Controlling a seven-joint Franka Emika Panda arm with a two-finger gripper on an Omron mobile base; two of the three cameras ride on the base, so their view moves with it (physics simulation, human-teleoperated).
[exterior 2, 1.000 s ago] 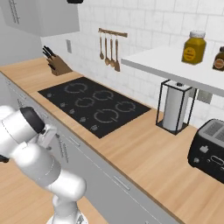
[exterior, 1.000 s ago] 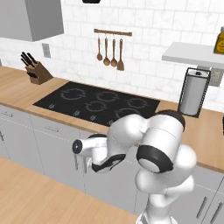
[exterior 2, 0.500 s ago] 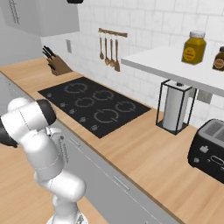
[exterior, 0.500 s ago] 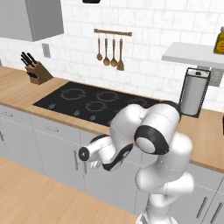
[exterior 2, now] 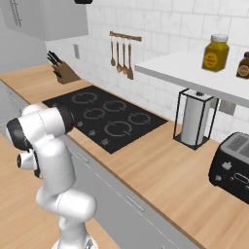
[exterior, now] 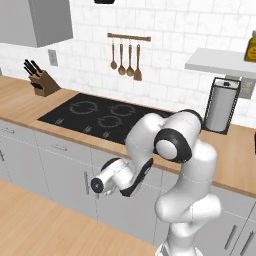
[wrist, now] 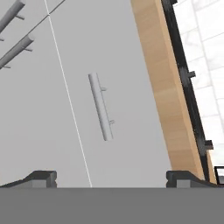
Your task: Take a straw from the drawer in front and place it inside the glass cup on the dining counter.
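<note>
Your gripper (wrist: 111, 177) stands spread wide, holding nothing, touching nothing. Ahead of it: the closed drawer (wrist: 127, 109) front with its bar handle (wrist: 100, 106), centred between the fingertips (wrist: 41, 177), just under the wood counter edge (wrist: 159, 87).

Arm (exterior: 170, 150) bent low before grey cabinets (exterior: 65, 175) (cooktop (exterior: 102, 116) behind).
</note>
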